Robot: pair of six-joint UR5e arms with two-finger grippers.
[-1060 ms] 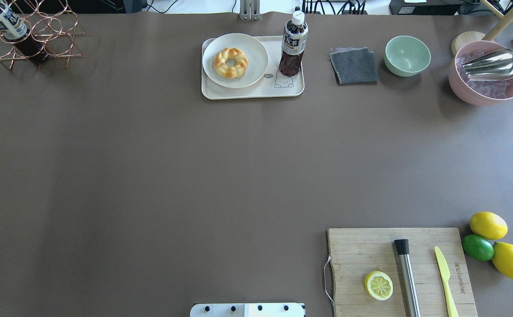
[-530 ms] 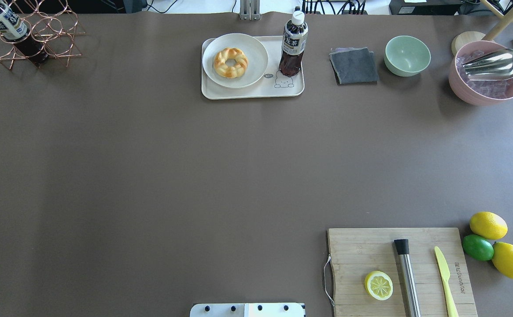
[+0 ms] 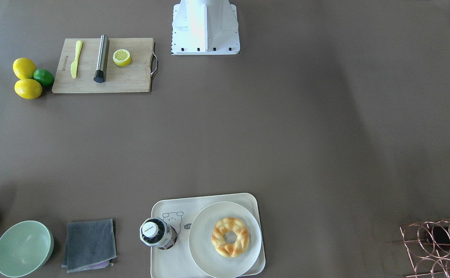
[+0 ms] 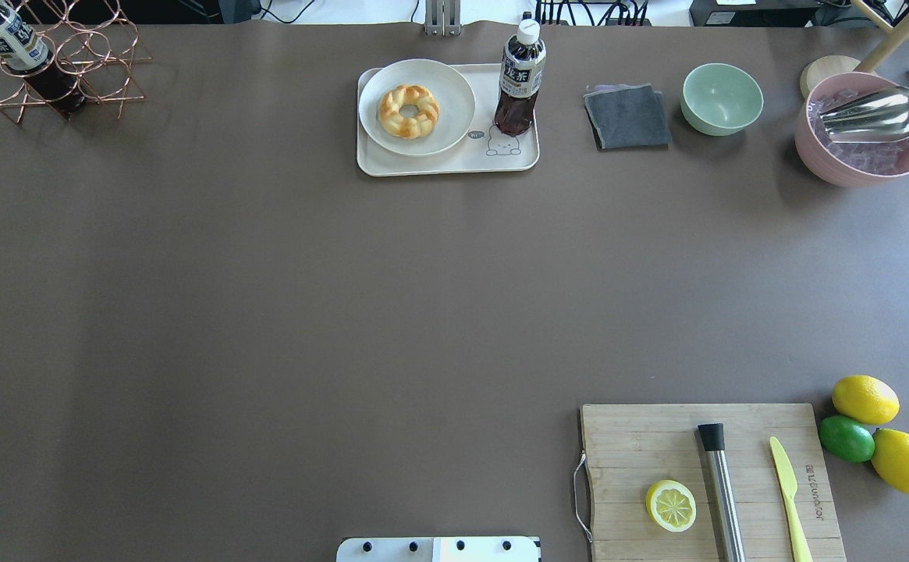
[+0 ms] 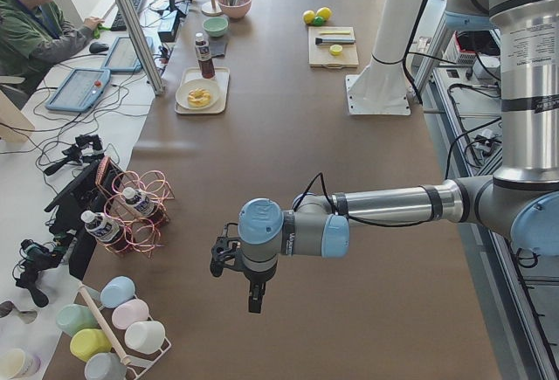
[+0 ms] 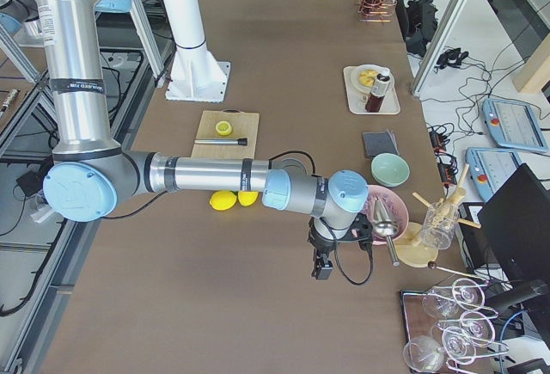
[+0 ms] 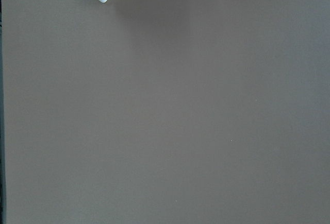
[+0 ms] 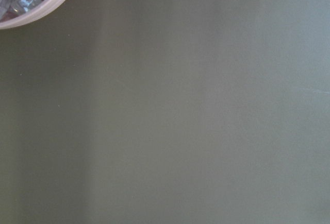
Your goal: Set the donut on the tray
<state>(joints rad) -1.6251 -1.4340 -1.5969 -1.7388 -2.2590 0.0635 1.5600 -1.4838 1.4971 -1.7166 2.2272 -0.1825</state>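
Golden donut [image 4: 408, 111] rests well apart from left claw [image 5: 253, 300] and right claw [image 6: 320, 270].

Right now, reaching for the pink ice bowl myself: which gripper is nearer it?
Right. The right gripper hangs beside the pink ice bowl; the left gripper hangs at the opposite end of the table.

No change found on the table. In the overhead view the donut [image 4: 408, 111] sits on the plate [image 4: 454, 92] on the tray [image 4: 454, 165] exactly as before, and nothing on the table [image 4: 267, 312] has shifted. The left gripper [image 5: 253, 297] and right gripper [image 6: 320, 269] show only in side views with no earlier pictures, so arm motion can't be judged.
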